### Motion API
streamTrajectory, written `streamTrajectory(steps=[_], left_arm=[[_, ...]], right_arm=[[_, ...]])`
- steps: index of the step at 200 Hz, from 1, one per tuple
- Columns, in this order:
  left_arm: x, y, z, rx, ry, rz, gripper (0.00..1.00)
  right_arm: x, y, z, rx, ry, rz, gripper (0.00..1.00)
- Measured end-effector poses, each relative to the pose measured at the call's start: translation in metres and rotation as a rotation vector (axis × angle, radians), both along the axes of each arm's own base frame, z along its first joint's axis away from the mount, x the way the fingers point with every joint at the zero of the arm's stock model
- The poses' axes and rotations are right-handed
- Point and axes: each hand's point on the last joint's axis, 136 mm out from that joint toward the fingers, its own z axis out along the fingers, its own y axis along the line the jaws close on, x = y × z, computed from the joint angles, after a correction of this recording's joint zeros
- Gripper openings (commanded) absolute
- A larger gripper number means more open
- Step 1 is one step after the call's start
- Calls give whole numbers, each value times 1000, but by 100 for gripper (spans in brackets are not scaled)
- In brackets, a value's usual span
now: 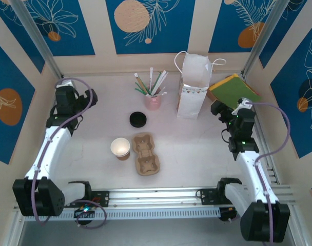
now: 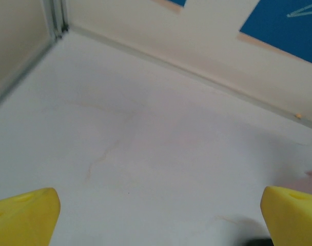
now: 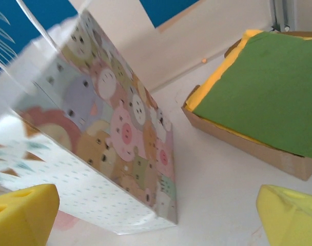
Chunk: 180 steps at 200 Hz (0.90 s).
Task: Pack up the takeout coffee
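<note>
1. Left gripper [image 2: 160,212], jaws wide apart and empty, points at bare counter [image 2: 145,133] by the far-left corner.
2. Right gripper [image 3: 157,215], likewise spread and holding nothing, faces the printed paper bag [image 3: 120,133] at its left; a box of green napkins [image 3: 269,87] sits to its right.
3. A lidless brown paper cup [image 1: 120,147] stands between the two grippers, closer to the arm bases than either, just beside the cardboard tray [image 1: 145,154]. The black lid [image 1: 137,119] lies apart from it.
</note>
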Motion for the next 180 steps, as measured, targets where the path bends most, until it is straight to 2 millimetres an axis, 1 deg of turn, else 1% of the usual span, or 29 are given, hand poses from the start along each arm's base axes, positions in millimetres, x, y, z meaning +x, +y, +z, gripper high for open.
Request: streamTrajectory(steps=[29, 56, 71, 94, 112, 128, 140, 148, 163, 171, 180], left_arm=[[-27, -17, -10, -108, 87, -46, 100], [-46, -31, -16, -194, 148, -82, 100], [-55, -37, -19, -221, 180, -100, 100], [-71, -49, -27, -243, 240, -134, 100], [-84, -61, -38, -244, 311, -169, 100], [-100, -75, -50, -229, 392, -210, 99], [-111, -84, -59, -215, 449, -240, 90], [-119, -88, -64, -206, 484, -256, 82], [-131, -94, -75, -193, 542, -282, 73], [-138, -97, -82, -189, 573, -289, 63], [-146, -101, -89, -188, 606, -299, 56]], right_arm=[[-10, 7, 26, 91, 17, 14, 99], [-16, 21, 37, 126, 58, 60, 99], [-21, 37, 41, 117, 91, 109, 99], [-28, 67, 49, 69, 137, 206, 99], [-30, 90, 53, 30, 172, 275, 99], [-33, 114, 49, -8, 214, 347, 99], [-36, 137, 44, -34, 248, 414, 99], [-39, 153, 39, -56, 272, 456, 99], [-44, 179, 29, -105, 313, 526, 99], [-46, 192, 24, -134, 332, 554, 99], [-48, 206, 18, -165, 351, 584, 99]])
